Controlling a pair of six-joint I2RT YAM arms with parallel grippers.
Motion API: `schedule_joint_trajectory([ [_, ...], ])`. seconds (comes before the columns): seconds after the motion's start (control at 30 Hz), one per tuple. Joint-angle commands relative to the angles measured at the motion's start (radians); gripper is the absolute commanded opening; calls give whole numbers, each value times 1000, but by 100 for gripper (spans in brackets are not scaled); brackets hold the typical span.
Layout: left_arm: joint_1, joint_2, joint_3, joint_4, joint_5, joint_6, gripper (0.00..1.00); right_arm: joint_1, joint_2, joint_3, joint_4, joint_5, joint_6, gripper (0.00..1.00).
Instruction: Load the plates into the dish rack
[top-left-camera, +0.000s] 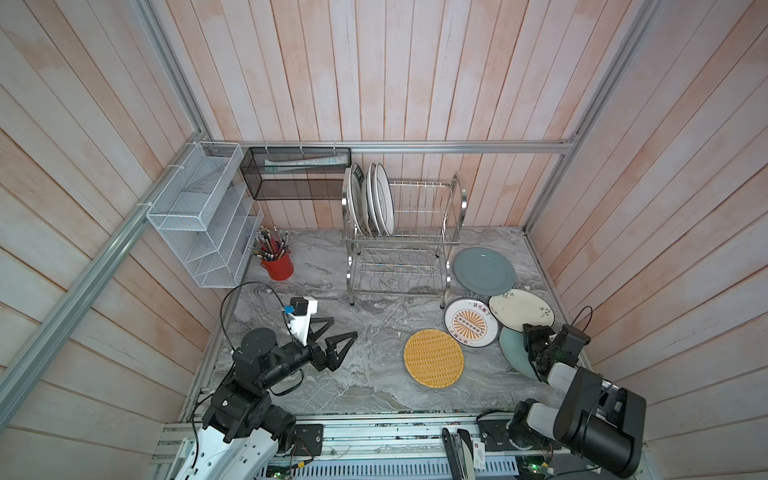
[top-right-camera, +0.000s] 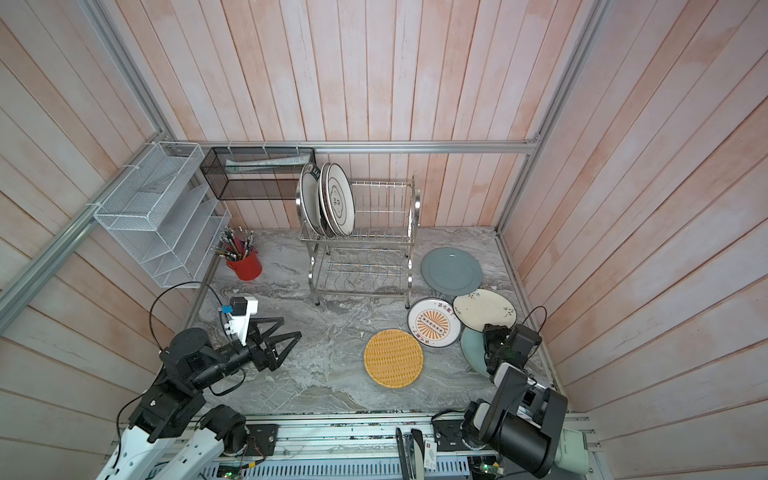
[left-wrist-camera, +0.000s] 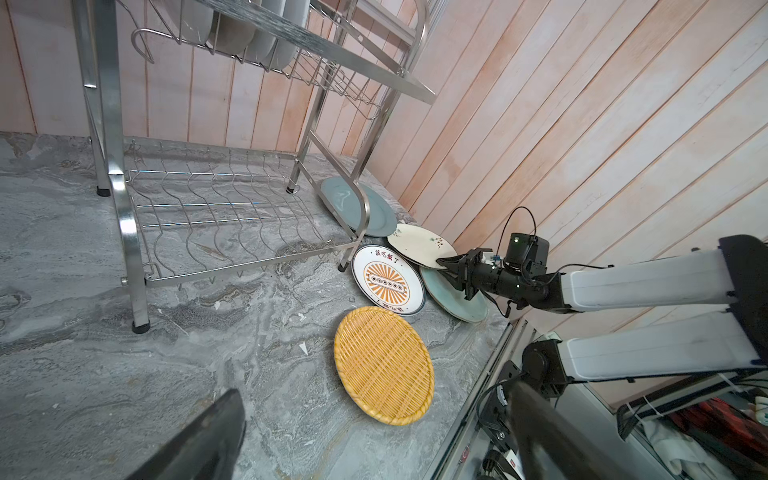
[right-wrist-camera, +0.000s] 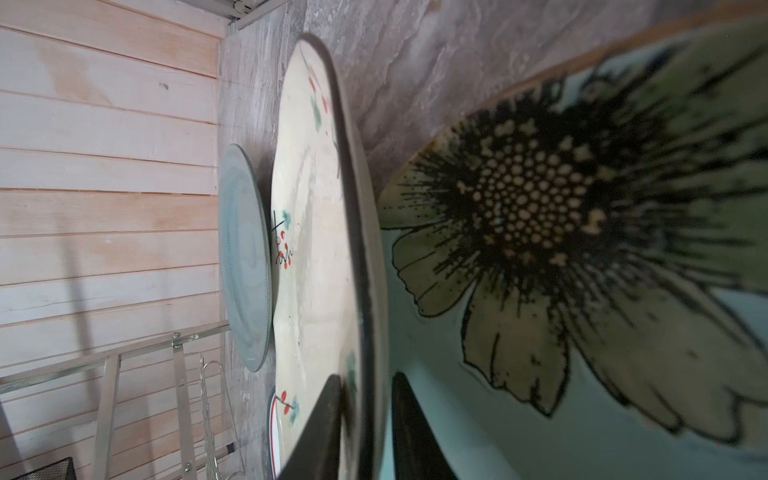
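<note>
The steel dish rack (top-left-camera: 415, 243) stands at the back with four plates (top-left-camera: 374, 203) upright at the left end of its top tier. Flat on the counter to its right lie a grey-blue plate (top-left-camera: 484, 270), a cream floral plate (top-left-camera: 519, 309), a sunburst plate (top-left-camera: 469, 322), a yellow woven plate (top-left-camera: 433, 357) and a pale teal flower plate (top-left-camera: 513, 349). My right gripper (top-left-camera: 528, 332) is closing on the cream plate's near rim (right-wrist-camera: 361, 291), one finger above and one beneath, over the teal plate (right-wrist-camera: 582, 249). My left gripper (top-left-camera: 344, 327) hangs open and empty, left of the yellow plate (left-wrist-camera: 382, 365).
A white mesh organiser (top-left-camera: 203, 216) and a black mesh basket (top-left-camera: 297, 174) hang on the back-left walls. Below them stands a red cup of pens (top-left-camera: 278, 266). The right wall runs close beside the plates. The cream plate overlaps the teal and sunburst plates.
</note>
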Motion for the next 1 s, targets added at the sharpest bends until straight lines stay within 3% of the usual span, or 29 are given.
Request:
schedule_joint_trajectory([
  [0.0, -3, 1, -11, 8, -7, 16, 100, -4, -13, 14, 18, 11, -1, 17],
  [0.4, -3, 10, -11, 6, -16, 18, 100, -5, -40, 41, 23, 6, -1, 0],
  [0.97, -3, 23, -9, 1, -36, 18, 100, -5, -310, 161, -326, 159, -46, 0],
])
